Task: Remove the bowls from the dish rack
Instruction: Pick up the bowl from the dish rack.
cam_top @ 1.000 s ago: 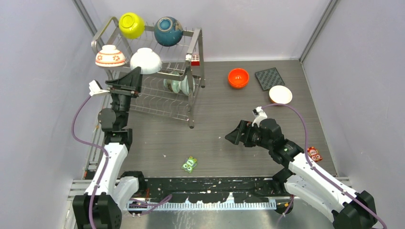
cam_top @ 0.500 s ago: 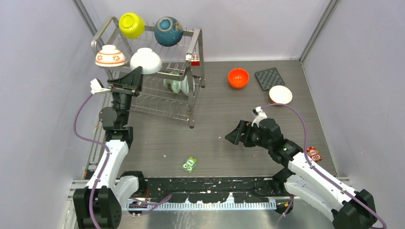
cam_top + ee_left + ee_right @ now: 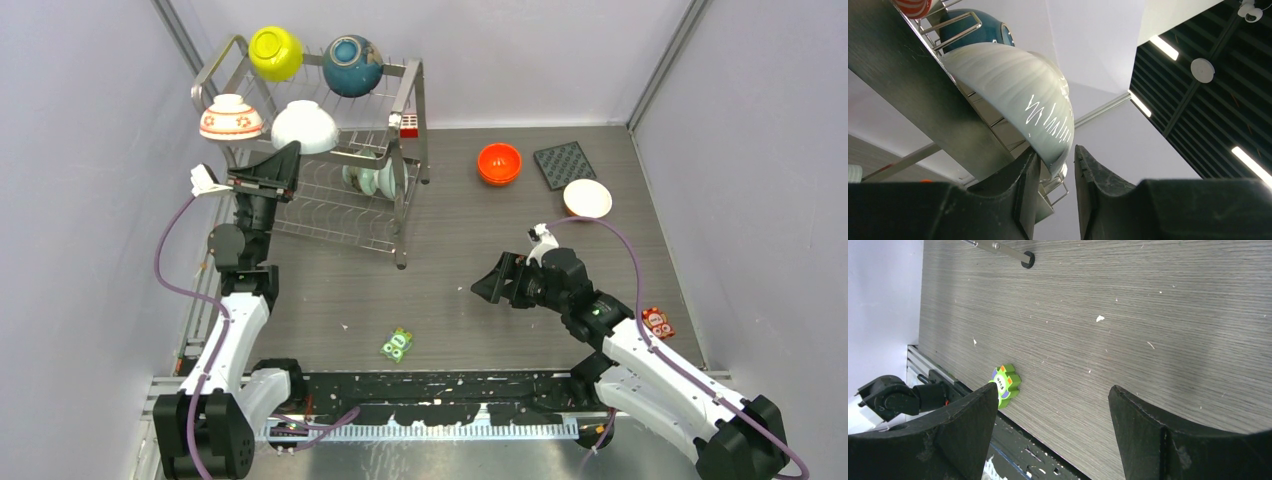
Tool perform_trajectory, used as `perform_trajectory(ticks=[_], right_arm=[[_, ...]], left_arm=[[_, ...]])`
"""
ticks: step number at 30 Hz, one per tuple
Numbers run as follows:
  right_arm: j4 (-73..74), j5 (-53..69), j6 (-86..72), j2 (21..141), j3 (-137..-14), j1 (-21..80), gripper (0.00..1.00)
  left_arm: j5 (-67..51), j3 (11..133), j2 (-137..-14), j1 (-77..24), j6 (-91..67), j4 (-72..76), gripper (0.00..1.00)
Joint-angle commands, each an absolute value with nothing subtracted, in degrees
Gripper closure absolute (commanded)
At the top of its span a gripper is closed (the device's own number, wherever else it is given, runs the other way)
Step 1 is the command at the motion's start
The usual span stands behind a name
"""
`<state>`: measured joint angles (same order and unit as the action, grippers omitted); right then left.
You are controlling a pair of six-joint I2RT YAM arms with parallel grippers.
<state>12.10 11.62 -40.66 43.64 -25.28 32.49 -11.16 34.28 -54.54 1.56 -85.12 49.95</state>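
The left claw reaches up beside the upper tier of the dish rack, its jaws narrowed around the lower rim of the plain white bowl. The bowl rests tilted on that tier, just beside the flowered bowl. A sliver of light shows between the rim and the outer finger, so the pinch looks incomplete. The hold is on a thin, glossy edge only. If the claw lifts before it bites, the bowl could slip, tip on the wires and drop to the worktop, or knock its flowered neighbour. Dragging it sideways might snag the rim on a rack wire. The right claw hangs wide and empty over the worktop, well apart from the rack and unlikely to help
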Motion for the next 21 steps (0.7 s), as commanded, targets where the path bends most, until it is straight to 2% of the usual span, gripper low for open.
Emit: perform_trajectory(ticks=[1, 6, 12, 21], right_arm=[[11.1, 10.7, -39.6, 43.0, -26.3, 32.4, 0.15], [11.3, 10.7, -39.6, 43.0, -26.3, 32.4, 0.15], [11.4, 10.6, -39.5, 42.8, -26.3, 32.4, 0.15], [11.8, 10.6, -39.3, 42.7, -26.5, 32.4, 0.16]], left_arm=[[-11.8, 34.5, -54.3, 1.9, -85.0, 54.5, 0.69], [-11.6, 34.4, -54.2, 1.9, -85.0, 54.5, 0.79], [-11.2, 34.0, -54.0, 2.0, -84.9, 54.7, 1.0], [-10.5, 34.9, -56.2, 2.0, -84.4, 59.4, 1.0]])
